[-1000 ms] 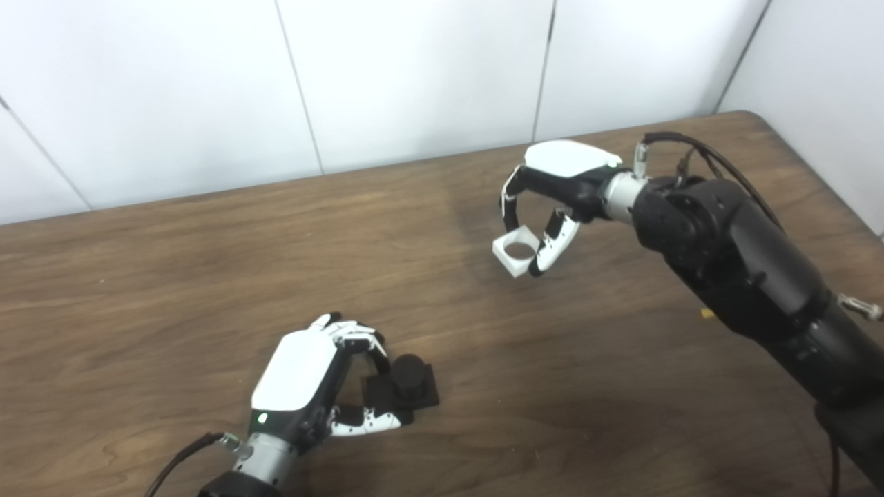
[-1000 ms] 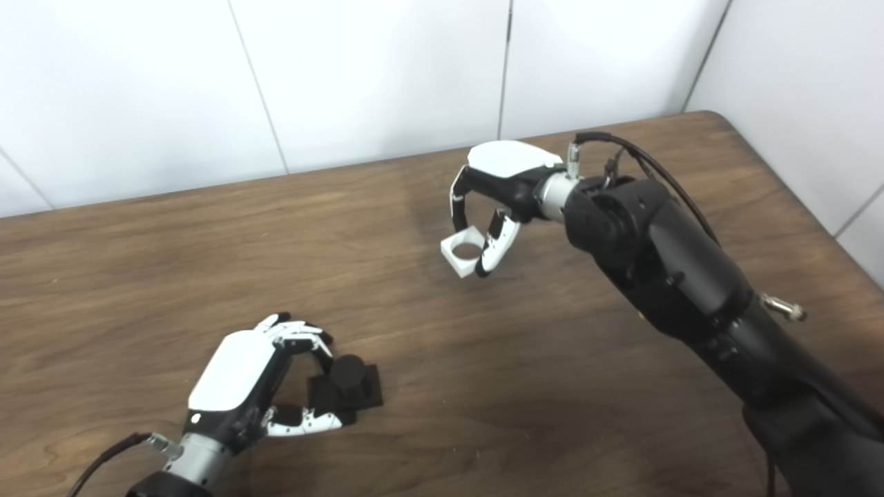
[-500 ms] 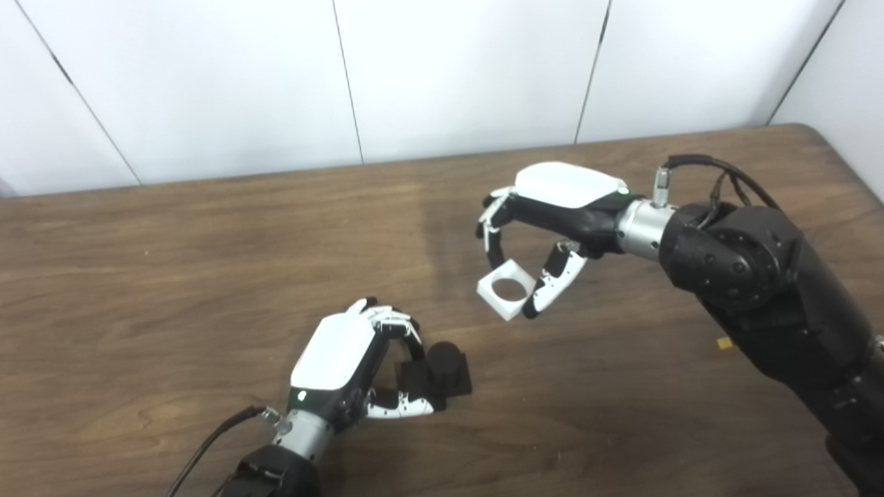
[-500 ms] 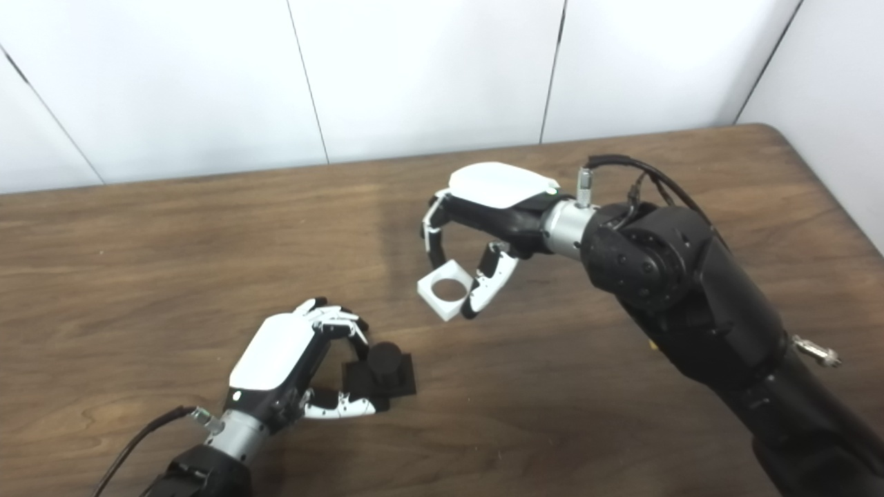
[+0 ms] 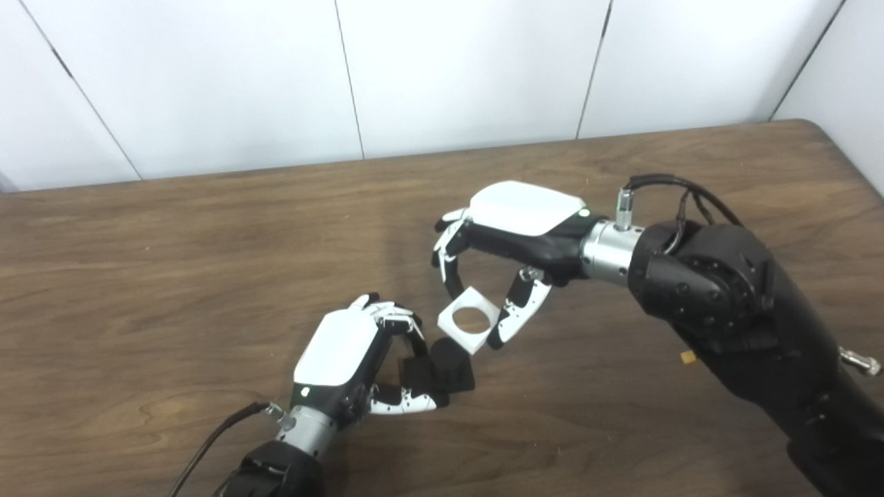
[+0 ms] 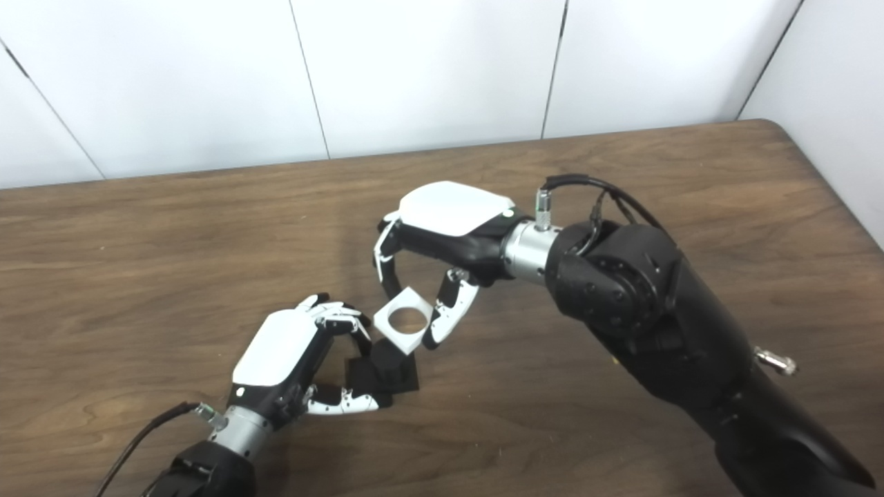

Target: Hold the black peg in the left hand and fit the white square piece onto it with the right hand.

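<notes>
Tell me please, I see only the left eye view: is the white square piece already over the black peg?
Observer: Not yet. In the right eye view the white square piece overlaps only the top edge of the black peg; its hole shows bare table.
Operator: Who holds the peg?
Observer: The left hand grips its square base; here the base's right side sticks out, free of fingers.
Operator: And the piece?
Observer: The right hand pinches it, one corner pointing toward the peg.
</notes>
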